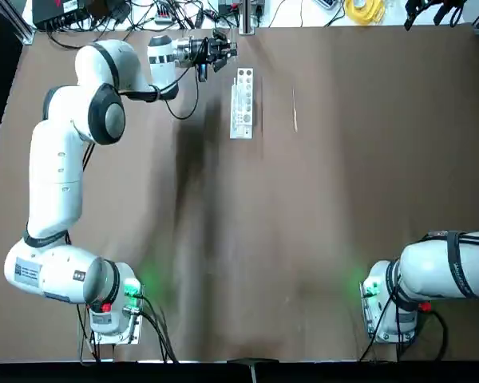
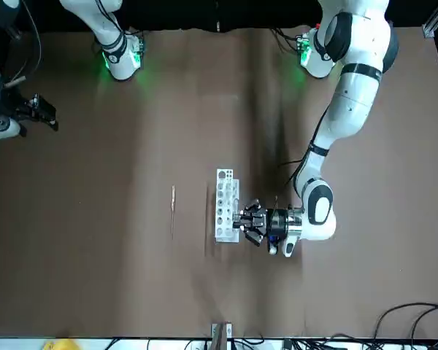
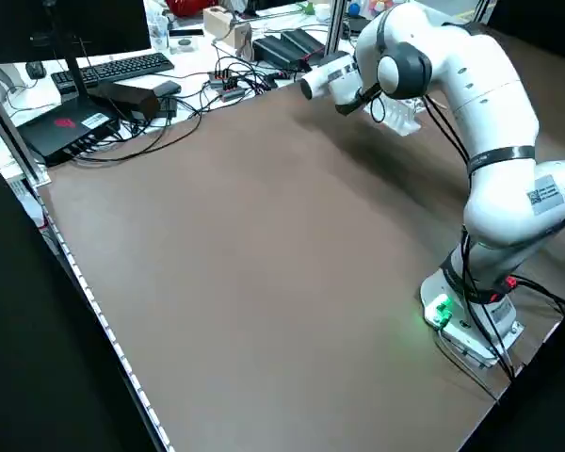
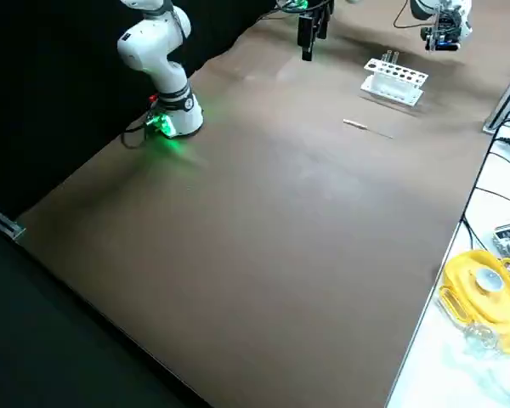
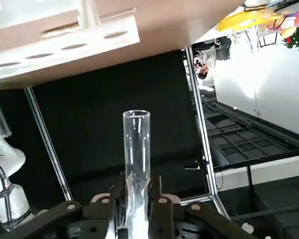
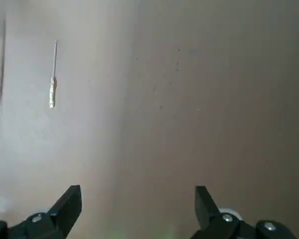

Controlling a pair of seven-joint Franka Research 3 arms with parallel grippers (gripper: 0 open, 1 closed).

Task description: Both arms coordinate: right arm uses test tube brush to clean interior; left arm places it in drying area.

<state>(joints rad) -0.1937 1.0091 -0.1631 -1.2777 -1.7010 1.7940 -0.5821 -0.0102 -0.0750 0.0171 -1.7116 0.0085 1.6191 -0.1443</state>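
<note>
We judge cleaning and racking both yet to do: our left gripper (image 1: 222, 49), at the rack's eleven o'clock, grips a clear tube (image 5: 137, 144), our open right gripper (image 6: 138, 191) hangs toward four o'clock, the brush (image 1: 294, 110) lies at the rack's three, and the rack (image 4: 395, 81) seemingly holds tubes (image 4: 390, 57).

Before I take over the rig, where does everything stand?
Left gripper: shut on a clear test tube, beside the white rack.
Right gripper: open and empty, above the table on the robot's right.
Brush: lying on the table, right of the rack.
Done: tube in hand.
Left: pick up brush, clean tube's interior, place tube in rack.
</note>
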